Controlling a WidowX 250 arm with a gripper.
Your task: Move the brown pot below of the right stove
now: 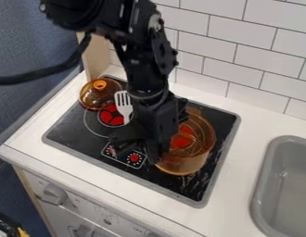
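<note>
Brown see-through pot (185,163) on black stovetop (219,139), 5 o'clock in view, over the right-hand burner. Black arm (142,60) in from 12 o'clock. Hand (137,154) pointing down on pot's 9 o'clock side, fingers apart, one overlapping pot's near-left edge; contact can't be told. Knobbed amber lid (93,98) at 10 o'clock, spatula (124,102) just beside it at its 4 o'clock. Grey sink (259,194) at 4 o'clock, set in white worktop (239,185).

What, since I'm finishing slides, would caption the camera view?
End effector beside the transparent brown pot on a black stove.
</note>
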